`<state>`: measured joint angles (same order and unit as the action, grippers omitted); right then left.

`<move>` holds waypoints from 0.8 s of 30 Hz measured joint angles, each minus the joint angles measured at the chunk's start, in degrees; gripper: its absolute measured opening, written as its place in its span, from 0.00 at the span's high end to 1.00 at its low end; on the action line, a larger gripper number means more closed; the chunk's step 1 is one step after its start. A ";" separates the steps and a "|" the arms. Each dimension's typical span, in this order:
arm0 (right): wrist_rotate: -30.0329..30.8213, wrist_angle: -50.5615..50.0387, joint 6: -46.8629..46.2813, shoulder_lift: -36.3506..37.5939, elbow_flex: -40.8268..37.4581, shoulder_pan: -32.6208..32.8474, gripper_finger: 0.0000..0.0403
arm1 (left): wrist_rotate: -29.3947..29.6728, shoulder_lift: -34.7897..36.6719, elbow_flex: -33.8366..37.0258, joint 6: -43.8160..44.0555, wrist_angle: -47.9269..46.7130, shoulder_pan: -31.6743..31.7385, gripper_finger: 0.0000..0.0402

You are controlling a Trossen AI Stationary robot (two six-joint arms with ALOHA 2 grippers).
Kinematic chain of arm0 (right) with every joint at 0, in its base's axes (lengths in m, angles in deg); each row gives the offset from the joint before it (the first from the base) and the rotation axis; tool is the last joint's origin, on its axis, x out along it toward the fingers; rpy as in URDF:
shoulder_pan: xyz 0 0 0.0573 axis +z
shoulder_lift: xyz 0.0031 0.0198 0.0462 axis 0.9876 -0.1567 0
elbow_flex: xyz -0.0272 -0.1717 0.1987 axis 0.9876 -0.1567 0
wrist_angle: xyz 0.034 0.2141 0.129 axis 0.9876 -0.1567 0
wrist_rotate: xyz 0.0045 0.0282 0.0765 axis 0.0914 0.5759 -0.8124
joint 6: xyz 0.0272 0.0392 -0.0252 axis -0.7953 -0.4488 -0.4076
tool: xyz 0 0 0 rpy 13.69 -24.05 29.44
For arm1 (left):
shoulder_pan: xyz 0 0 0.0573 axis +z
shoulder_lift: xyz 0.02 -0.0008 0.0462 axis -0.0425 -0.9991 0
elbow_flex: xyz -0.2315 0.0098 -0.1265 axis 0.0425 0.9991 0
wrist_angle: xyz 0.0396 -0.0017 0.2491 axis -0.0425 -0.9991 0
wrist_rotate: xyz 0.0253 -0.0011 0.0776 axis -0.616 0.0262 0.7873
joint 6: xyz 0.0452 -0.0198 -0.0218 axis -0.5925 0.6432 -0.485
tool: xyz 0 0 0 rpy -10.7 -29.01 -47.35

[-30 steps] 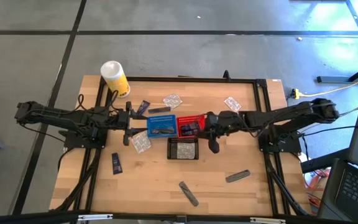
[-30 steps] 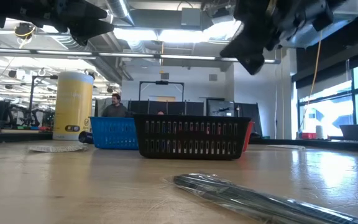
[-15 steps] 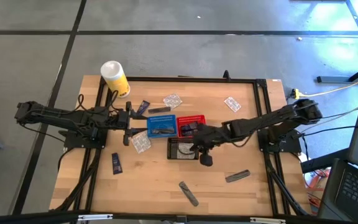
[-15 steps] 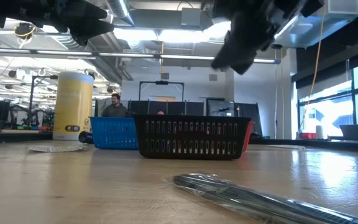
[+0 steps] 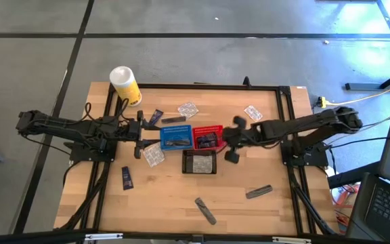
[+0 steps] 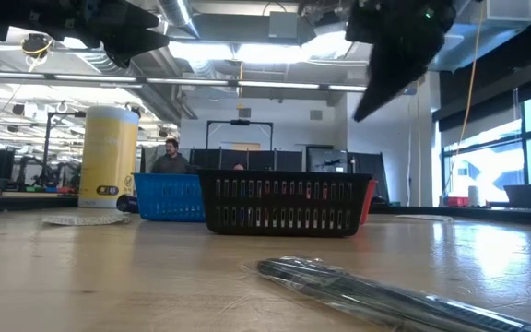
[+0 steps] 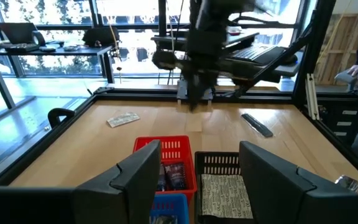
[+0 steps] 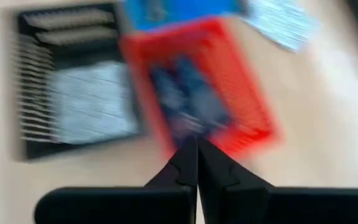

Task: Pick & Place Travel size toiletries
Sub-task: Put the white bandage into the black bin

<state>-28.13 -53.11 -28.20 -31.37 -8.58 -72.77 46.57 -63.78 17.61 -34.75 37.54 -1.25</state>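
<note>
Travel size toiletries lie scattered on the wooden table: clear packets [image 5: 188, 108] [image 5: 252, 112] [image 5: 154, 155], grey tubes [image 5: 173, 120] [image 5: 258, 192] [image 5: 206, 210], and navy pieces [image 5: 126, 177] [image 5: 156, 116]. Dark items lie in the blue basket [image 5: 175, 137] and the red basket [image 8: 197, 106]. A clear packet lies in the black basket [image 8: 73, 106]. My right gripper [image 5: 230, 157] hangs shut above the table, just right of the red and black baskets, its fingers [image 8: 196, 163] slanting down with nothing in them. My left gripper [image 7: 197, 186] waits open and level, left of the blue basket.
A white-and-yellow canister [image 5: 124, 85] stands at the table's far left corner. A black frame rail [image 5: 202, 87] runs around the table top. Bare wood lies near the front edge between the grey tubes. A person [image 6: 168, 159] sits in the room beyond the table.
My right gripper swung out toward the near edge beside the black basket. It then drew back toward the right, ending with its fingers tipped more steeply downward. It stayed shut throughout.
</note>
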 joint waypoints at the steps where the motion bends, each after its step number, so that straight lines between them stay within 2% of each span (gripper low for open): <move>1: 1.77 -2.65 -0.54 1.28 0.00 -0.86 1.00 | 0.01 0.00 0.00 -0.01 0.00 -0.01 0.47; 4: 3.47 -8.08 -1.09 5.58 0.00 -4.35 1.00 | 0.58 0.00 0.00 0.14 0.09 -0.02 0.47; 5: 3.28 -8.82 -0.90 6.97 0.00 -5.74 1.00 | 2.37 -0.04 0.00 1.19 0.68 -0.02 0.47; 9: -2.43 -8.48 1.73 11.67 0.00 -12.76 1.00 | 12.27 -0.35 -0.02 6.84 0.70 0.07 0.47; 12: -7.17 -8.35 4.01 13.41 0.00 -17.68 1.00 | 15.62 -0.35 -0.02 7.82 0.81 0.07 0.47; 16: -12.73 -8.51 6.36 13.72 0.00 -24.06 1.00 | 15.83 -0.37 -0.02 7.98 0.66 0.04 0.47; 20: -13.52 -8.56 8.45 13.72 -0.81 -29.24 1.00 | 15.81 -0.37 -0.02 7.98 0.51 0.04 0.47; 24: -15.52 -7.14 9.32 13.72 -4.83 -34.70 1.00 | 15.79 -0.37 -0.02 7.98 0.46 0.04 0.47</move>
<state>-43.65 -60.25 -18.89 -17.65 -13.40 -107.48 62.36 -64.15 17.59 -26.77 38.00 -1.20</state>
